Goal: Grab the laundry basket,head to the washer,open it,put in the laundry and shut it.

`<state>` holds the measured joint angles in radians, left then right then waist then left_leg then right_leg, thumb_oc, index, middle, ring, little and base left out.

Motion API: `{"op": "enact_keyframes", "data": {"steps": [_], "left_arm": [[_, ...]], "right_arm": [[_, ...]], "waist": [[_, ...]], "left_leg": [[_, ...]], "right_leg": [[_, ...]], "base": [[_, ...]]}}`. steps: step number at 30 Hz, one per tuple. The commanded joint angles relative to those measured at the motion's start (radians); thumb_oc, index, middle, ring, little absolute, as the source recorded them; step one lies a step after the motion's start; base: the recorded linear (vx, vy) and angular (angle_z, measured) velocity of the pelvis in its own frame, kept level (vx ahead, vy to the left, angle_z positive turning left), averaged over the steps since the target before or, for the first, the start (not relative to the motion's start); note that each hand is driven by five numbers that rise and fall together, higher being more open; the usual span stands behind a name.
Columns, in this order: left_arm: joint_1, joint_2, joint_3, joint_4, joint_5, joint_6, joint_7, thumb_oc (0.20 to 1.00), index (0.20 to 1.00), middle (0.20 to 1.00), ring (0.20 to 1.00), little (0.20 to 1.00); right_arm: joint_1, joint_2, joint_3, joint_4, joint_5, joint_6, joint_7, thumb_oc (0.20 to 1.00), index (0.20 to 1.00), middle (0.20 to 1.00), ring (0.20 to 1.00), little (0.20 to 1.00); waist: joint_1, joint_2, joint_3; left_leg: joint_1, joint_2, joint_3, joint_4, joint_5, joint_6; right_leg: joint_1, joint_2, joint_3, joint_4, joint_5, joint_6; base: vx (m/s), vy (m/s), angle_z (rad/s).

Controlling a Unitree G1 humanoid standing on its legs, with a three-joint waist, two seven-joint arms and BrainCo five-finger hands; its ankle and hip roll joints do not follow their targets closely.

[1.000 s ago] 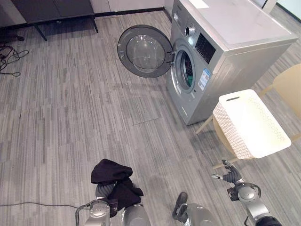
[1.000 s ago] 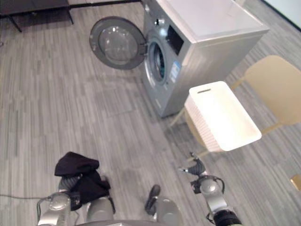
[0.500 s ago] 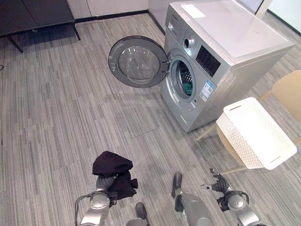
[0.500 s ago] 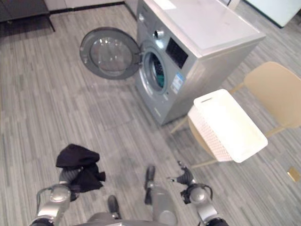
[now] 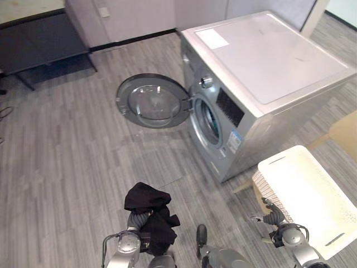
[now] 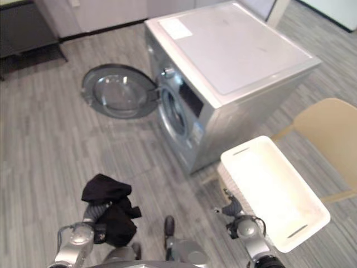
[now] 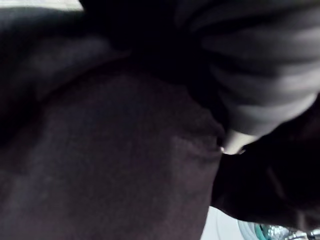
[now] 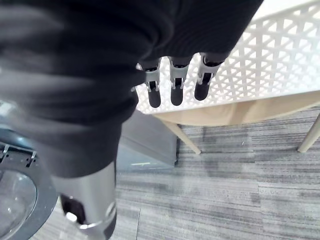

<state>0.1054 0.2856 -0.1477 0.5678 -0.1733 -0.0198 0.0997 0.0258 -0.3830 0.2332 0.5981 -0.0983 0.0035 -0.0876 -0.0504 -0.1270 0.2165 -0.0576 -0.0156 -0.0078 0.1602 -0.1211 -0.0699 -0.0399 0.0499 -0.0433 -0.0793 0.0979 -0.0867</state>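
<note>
Robot hand on the left (image 5: 135, 222) is wrapped in black laundry (image 5: 149, 207), its grip indiscernible, while the right robot hand (image 8: 172, 80) is held loosely spread beside the white basket (image 5: 312, 195).

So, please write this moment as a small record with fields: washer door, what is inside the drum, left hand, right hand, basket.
washer door: open, swung out to the side of the washer
drum: something green shows inside
left hand: holds the dark cloth
right hand: holds nothing, fingers relaxed, beside the basket
basket: white laundry basket on a wooden chair, looks empty
</note>
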Motion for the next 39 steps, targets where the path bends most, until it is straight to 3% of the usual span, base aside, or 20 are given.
{"op": "enact_keyframes", "data": {"steps": [1, 3, 7, 10, 12, 13, 15, 18, 19, 23, 26, 29, 30, 32, 33, 34, 35, 36, 37, 39], "left_arm": [[-0.037, 0.036, 0.02, -0.022, 0.012, -0.042, 0.008, 0.2, 0.2, 0.2, 0.2, 0.2], [-0.037, 0.041, 0.018, -0.023, 0.017, -0.038, 0.001, 0.2, 0.2, 0.2, 0.2, 0.2], [-0.031, 0.059, 0.022, -0.027, 0.018, -0.042, 0.002, 0.2, 0.2, 0.2, 0.2, 0.2], [-0.04, 0.06, 0.015, -0.024, 0.011, -0.042, 0.005, 0.2, 0.2, 0.2, 0.2, 0.2], [-0.051, 0.062, 0.014, -0.012, 0.008, -0.044, 0.014, 0.2, 0.2, 0.2, 0.2, 0.2], [-0.056, 0.064, 0.017, -0.011, 0.005, -0.043, 0.017, 0.2, 0.2, 0.2, 0.2, 0.2], [-0.05, 0.065, 0.029, -0.004, 0.002, -0.046, 0.028, 0.2, 0.2, 0.2, 0.2, 0.2], [-0.034, 0.063, 0.039, 0.002, 0.0, -0.046, 0.037, 0.2, 0.2, 0.2, 0.2, 0.2], [-0.028, 0.061, 0.047, 0.008, -0.003, -0.044, 0.045, 0.2, 0.2, 0.2, 0.2, 0.2], [-0.008, 0.057, 0.056, 0.007, -0.017, -0.048, 0.05, 0.2, 0.2, 0.2, 0.2, 0.2], [0.004, 0.057, 0.051, 0.006, -0.01, -0.043, 0.039, 0.2, 0.2, 0.2, 0.2, 0.2], [-0.025, 0.064, 0.025, 0.019, 0.008, -0.039, 0.032, 0.2, 0.2, 0.2, 0.2, 0.2], [-0.045, 0.083, 0.019, 0.02, 0.021, -0.039, 0.038, 0.2, 0.2, 0.2, 0.2, 0.2], [-0.052, 0.087, 0.015, 0.017, 0.018, -0.042, 0.037, 0.2, 0.2, 0.2, 0.2, 0.2], [-0.063, 0.086, 0.006, 0.024, 0.022, -0.043, 0.034, 0.2, 0.2, 0.2, 0.2, 0.2], [-0.075, 0.079, 0.004, 0.038, 0.017, -0.046, 0.037, 0.2, 0.2, 0.2, 0.2, 0.2], [-0.078, 0.08, 0.009, 0.036, 0.01, -0.047, 0.039, 0.2, 0.2, 0.2, 0.2, 0.2], [-0.078, 0.08, 0.009, 0.036, 0.01, -0.047, 0.039, 0.2, 0.2, 0.2, 0.2, 0.2], [-0.071, 0.084, 0.026, 0.033, 0.003, -0.045, 0.046, 0.2, 0.2, 0.2, 0.2, 0.2], [-0.067, 0.082, 0.013, 0.023, 0.005, -0.049, 0.041, 0.2, 0.2, 0.2, 0.2, 0.2]], "right_arm": [[0.02, -0.025, 0.0, 0.008, 0.028, -0.019, -0.02, 1.0, 1.0, 1.0, 1.0, 1.0], [0.036, -0.024, -0.004, 0.015, 0.027, -0.021, -0.019, 1.0, 1.0, 1.0, 1.0, 1.0], [0.04, -0.016, 0.017, 0.037, 0.026, -0.024, -0.011, 1.0, 1.0, 1.0, 1.0, 1.0], [0.035, -0.013, 0.022, 0.047, 0.029, -0.024, -0.012, 1.0, 1.0, 1.0, 1.0, 1.0], [0.031, -0.008, 0.019, 0.056, 0.037, -0.026, -0.016, 1.0, 1.0, 1.0, 1.0, 1.0], [0.032, -0.007, 0.012, 0.068, 0.037, -0.021, -0.022, 1.0, 1.0, 1.0, 1.0, 1.0], [0.024, 0.002, 0.014, 0.082, 0.037, -0.017, -0.029, 1.0, 1.0, 1.0, 1.0, 1.0], [0.027, 0.004, 0.008, 0.092, 0.019, -0.015, -0.033, 1.0, 1.0, 1.0, 1.0, 1.0], [0.03, 0.006, 0.003, 0.106, 0.009, -0.01, -0.035, 1.0, 1.0, 1.0, 1.0, 1.0], [0.039, 0.019, -0.002, 0.123, -0.004, -0.004, -0.026, 1.0, 1.0, 1.0, 1.0, 1.0], [0.042, 0.033, -0.004, 0.139, -0.016, -0.005, -0.015, 1.0, 1.0, 1.0, 1.0, 1.0], [0.018, 0.041, 0.0, 0.163, -0.015, -0.007, -0.015, 1.0, 1.0, 1.0, 1.0, 1.0], [-0.003, 0.048, 0.011, 0.151, -0.016, -0.015, -0.019, 1.0, 1.0, 1.0, 1.0, 1.0], [-0.008, 0.054, 0.01, 0.141, -0.011, -0.016, -0.021, 1.0, 1.0, 1.0, 1.0, 1.0], [-0.014, 0.059, 0.012, 0.142, -0.009, -0.016, -0.022, 1.0, 1.0, 1.0, 1.0, 1.0], [-0.033, 0.067, 0.011, 0.153, -0.001, -0.017, -0.023, 1.0, 1.0, 1.0, 1.0, 1.0], [-0.042, 0.066, 0.011, 0.155, -0.001, -0.018, -0.026, 1.0, 1.0, 1.0, 1.0, 1.0], [-0.042, 0.066, 0.011, 0.155, -0.001, -0.018, -0.026, 1.0, 1.0, 1.0, 1.0, 1.0], [-0.04, 0.069, 0.002, 0.166, -0.001, -0.017, -0.034, 1.0, 1.0, 1.0, 1.0, 1.0], [-0.032, 0.068, 0.004, 0.158, 0.005, -0.019, -0.034, 1.0, 1.0, 1.0, 1.0, 1.0]], "waist": [[0.003, -0.02, -0.016], [0.003, -0.015, -0.015], [0.02, -0.036, -0.02], [0.023, -0.042, -0.022], [0.022, -0.04, -0.023], [0.026, -0.039, -0.021], [0.053, -0.037, -0.021], [0.074, -0.032, -0.022], [0.078, -0.027, -0.025], [0.091, -0.028, -0.041], [0.088, -0.016, -0.065], [0.073, -0.018, -0.075], [0.062, -0.008, -0.067], [0.055, 0.006, -0.066], [0.038, 0.018, -0.065], [0.008, 0.044, -0.066], [0.005, 0.051, -0.066], [0.003, 0.052, -0.064], [0.01, 0.06, -0.056], [-0.002, 0.049, -0.052]], "left_leg": [[-0.083, -0.037, -0.017, 0.063, 0.013, 0.026], [-0.08, -0.024, 0.002, 0.015, 0.04, 0.028], [-0.064, -0.066, -0.121, 0.021, 0.032, 0.037], [-0.073, -0.058, -0.112, -0.007, 0.049, 0.043], [-0.078, -0.051, -0.082, -0.066, 0.095, 0.054], [-0.152, -0.037, -0.014, -0.088, 0.155, 0.046], [-0.201, -0.025, 0.014, -0.125, 0.204, 0.036], [-0.23, 0.017, 0.036, -0.189, 0.244, 0.024], [-0.246, 0.058, 0.056, -0.211, 0.255, 0.015], [-0.245, 0.119, 0.066, -0.147, 0.282, -0.003], [-0.222, 0.121, 0.076, -0.123, 0.273, 0.002], [-0.195, 0.081, 0.113, -0.081, 0.229, 0.023], [-0.157, 0.068, 0.139, -0.089, 0.191, 0.05], [-0.131, 0.071, 0.144, -0.103, 0.18, 0.058], [-0.084, 0.064, 0.151, -0.132, 0.167, 0.064], [-0.026, 0.061, 0.171, -0.166, 0.144, 0.063], [-0.015, 0.067, 0.187, -0.169, 0.138, 0.059], [-0.012, 0.066, 0.185, -0.169, 0.136, 0.058], [0.016, 0.093, 0.227, -0.165, 0.122, 0.043], [0.018, 0.09, 0.22, -0.145, 0.115, 0.037]], "right_leg": [[0.015, -0.055, -0.029, 0.042, -0.122, 0.144], [0.02, -0.036, -0.017, 0.054, -0.141, 0.135], [0.018, 0.013, 0.074, 0.093, -0.159, 0.121], [0.023, 0.015, 0.076, 0.096, -0.168, 0.12], [0.02, 0.021, 0.069, 0.106, -0.181, 0.122], [0.037, 0.024, 0.066, 0.112, -0.2, 0.122], [0.077, 0.037, 0.098, 0.118, -0.22, 0.121], [0.146, 0.033, 0.125, 0.134, -0.258, 0.123], [0.185, 0.02, 0.147, 0.154, -0.279, 0.127], [0.259, -0.039, 0.179, 0.186, -0.287, 0.149], [0.266, -0.071, 0.182, 0.227, -0.266, 0.171], [0.195, -0.116, 0.183, 0.357, -0.111, 0.223], [0.126, -0.124, 0.192, 0.479, -0.03, 0.25], [0.069, -0.122, 0.174, 0.518, -0.034, 0.245], [0.025, -0.118, 0.151, 0.499, -0.074, 0.231], [-0.025, -0.119, 0.069, 0.378, -0.157, 0.214], [-0.058, -0.124, 0.016, 0.322, -0.156, 0.216], [-0.053, -0.125, 0.014, 0.32, -0.157, 0.216], [-0.055, -0.167, -0.151, 0.253, -0.163, 0.223], [-0.037, -0.151, -0.127, 0.237, -0.173, 0.212]], "base": [[0.11, -0.033, -0.35], [0.15, -0.024, -0.27], [0.16, -0.011, -0.41], [0.18, -0.005, -0.29], [0.22, 0.017, -0.1], [0.24, 0.03, -0.01], [0.38, 0.039, -0.6], [0.46, 0.093, -0.5], [0.64, 0.191, -0.3], [0.55, 0.22, -0.46], [0.44, 0.213, -0.77], [0.36, 0.204, -0.2], [0.34, 0.218, -0.25], [0.19, 0.135, -0.4], [0.25, 0.135, -0.39], [0.29, 0.135, -0.41], [0.2, 0.074, -0.39], [0.06, -0.03, -0.53], [0.03, -0.029, -0.57], [0.04, -0.076, -0.26]]}}
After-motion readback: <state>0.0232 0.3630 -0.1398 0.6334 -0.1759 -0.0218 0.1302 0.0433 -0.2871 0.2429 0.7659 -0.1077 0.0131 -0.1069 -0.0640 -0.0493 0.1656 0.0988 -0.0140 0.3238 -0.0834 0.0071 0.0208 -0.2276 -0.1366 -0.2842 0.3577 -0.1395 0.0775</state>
